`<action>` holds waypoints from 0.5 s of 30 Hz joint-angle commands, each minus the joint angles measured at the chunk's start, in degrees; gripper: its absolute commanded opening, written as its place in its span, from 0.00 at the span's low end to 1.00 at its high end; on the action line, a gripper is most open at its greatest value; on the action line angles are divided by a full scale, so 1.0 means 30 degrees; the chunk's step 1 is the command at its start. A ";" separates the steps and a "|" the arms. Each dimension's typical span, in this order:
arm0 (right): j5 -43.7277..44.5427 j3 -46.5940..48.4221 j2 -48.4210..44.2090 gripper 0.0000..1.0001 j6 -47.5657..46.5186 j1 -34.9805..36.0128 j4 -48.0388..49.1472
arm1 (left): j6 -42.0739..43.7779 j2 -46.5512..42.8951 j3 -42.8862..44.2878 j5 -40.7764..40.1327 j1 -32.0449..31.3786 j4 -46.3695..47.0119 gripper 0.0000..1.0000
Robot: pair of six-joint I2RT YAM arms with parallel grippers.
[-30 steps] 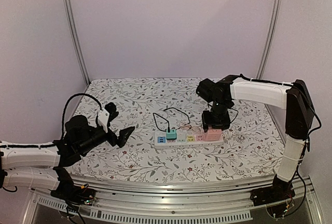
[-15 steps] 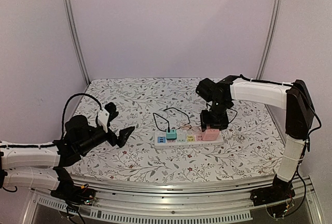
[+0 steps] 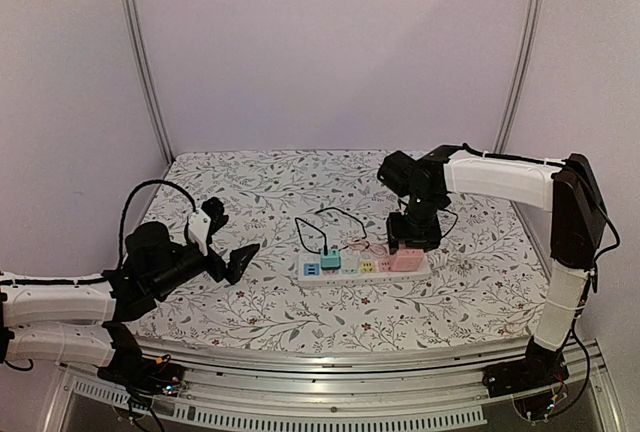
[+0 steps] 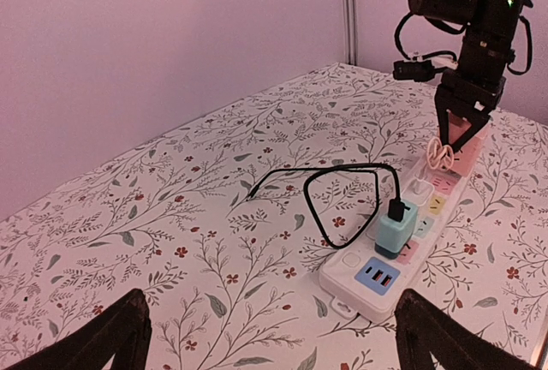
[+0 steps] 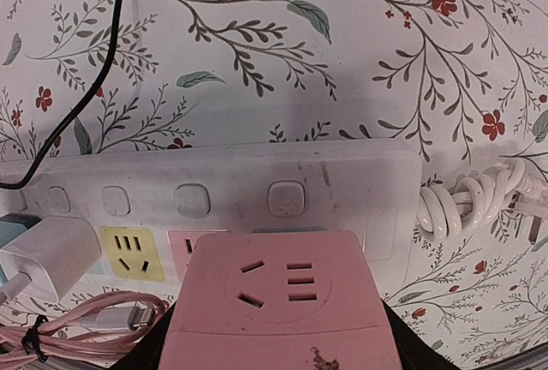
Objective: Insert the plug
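Worked on a white tablecloth (image 3: 260, 182) printed with leaves and red flowers, under pale lilac walls. Centred on a long white plastic power strip (image 3: 348, 273) with pastel sockets. Clamped the right gripper (image 3: 412, 242) on a square pink plastic plug (image 5: 282, 310), socket face up, directly over the strip's right end. Could not tell whether the prongs had reached the slots beneath. Hung the left gripper (image 3: 230, 239) spread wide and empty, well apart to the strip's left. Left a teal charger block (image 4: 396, 229) with its black cable (image 4: 342, 169) seated near the strip's left end, and a coiled white cord (image 5: 467, 203) just off its right end. Judged the step as seating the plug: probably called next for a straight, square push down into the strip, then letting go, without tilting the block or shoving the strip sideways.
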 commanded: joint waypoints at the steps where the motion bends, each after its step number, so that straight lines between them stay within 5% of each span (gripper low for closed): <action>1: 0.0583 0.0439 -0.0344 0.00 -0.0161 -0.0047 -0.1094 | -0.0111 -0.0063 -0.0096 0.0126 0.0347 -0.0056 0.99; 15: -0.0003 0.0575 -0.0253 0.00 -0.0317 -0.0048 -0.0606 | -0.0031 -0.0034 -0.0125 0.0183 0.0376 0.0002 0.99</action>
